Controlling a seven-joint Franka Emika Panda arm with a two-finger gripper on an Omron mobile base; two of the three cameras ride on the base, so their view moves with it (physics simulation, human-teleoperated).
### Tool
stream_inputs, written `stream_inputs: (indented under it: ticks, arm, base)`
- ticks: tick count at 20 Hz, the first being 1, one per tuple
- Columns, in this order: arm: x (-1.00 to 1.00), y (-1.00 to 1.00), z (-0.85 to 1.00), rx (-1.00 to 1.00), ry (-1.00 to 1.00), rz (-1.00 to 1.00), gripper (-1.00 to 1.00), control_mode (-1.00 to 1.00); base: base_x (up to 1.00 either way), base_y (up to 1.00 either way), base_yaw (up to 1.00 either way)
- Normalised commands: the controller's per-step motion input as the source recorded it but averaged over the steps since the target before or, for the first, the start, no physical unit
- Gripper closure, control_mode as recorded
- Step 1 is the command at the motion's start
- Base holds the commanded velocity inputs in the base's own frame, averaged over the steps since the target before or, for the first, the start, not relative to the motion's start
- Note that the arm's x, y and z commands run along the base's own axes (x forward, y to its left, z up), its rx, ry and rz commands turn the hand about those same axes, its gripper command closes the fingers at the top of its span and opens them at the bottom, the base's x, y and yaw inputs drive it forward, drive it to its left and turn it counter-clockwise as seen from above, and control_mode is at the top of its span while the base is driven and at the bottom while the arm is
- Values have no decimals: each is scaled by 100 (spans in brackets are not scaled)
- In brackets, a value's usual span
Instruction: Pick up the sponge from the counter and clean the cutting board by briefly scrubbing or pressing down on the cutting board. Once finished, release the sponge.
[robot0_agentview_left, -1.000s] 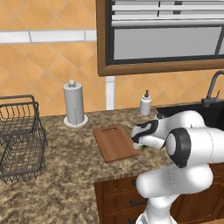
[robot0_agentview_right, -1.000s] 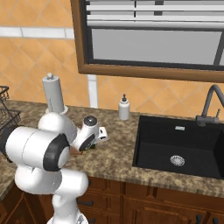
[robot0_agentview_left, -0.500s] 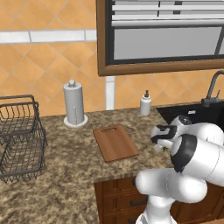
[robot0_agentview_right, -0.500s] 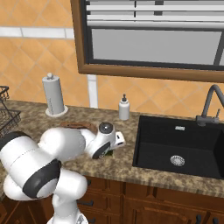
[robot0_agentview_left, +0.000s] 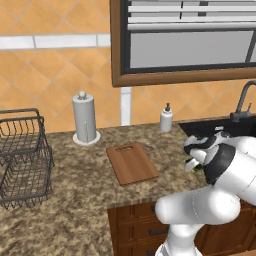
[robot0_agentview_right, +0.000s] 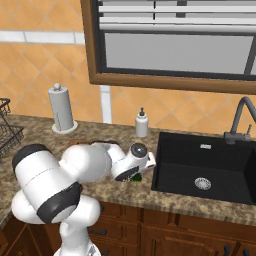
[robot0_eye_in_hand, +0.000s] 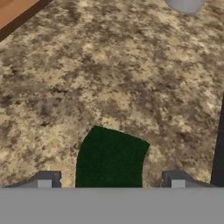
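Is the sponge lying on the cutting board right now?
No: in the hand view the sponge lies on the speckled counter, apart from the cutting board at the upper left corner.

I counted one sponge (robot0_eye_in_hand: 110, 158), one cutting board (robot0_agentview_left: 132, 163), one paper towel roll (robot0_agentview_left: 84, 120) and one soap bottle (robot0_agentview_left: 166, 118). There were also two wire baskets (robot0_agentview_left: 22, 160), one sink (robot0_agentview_right: 210, 172) and one faucet (robot0_agentview_right: 241, 117).
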Motion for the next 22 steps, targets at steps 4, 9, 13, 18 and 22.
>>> stream_inputs:
  ticks: [4,9,13,18,22]
  arm:
    - [2,0,81,11,0,0,-100,-100]
    - [0,21,100,1,3,0,-100,-100]
    - [-9,59,100,0,8,-9,-100,-100]
    - [-63,71,76,11,-3,-31,-100,-100]
    - [-97,76,60,5,-9,-25,-100,-100]
  base:
    - [0,0,0]
    - [0,0,0]
    - [0,0,0]
    - [0,0,0]
    - [0,0,0]
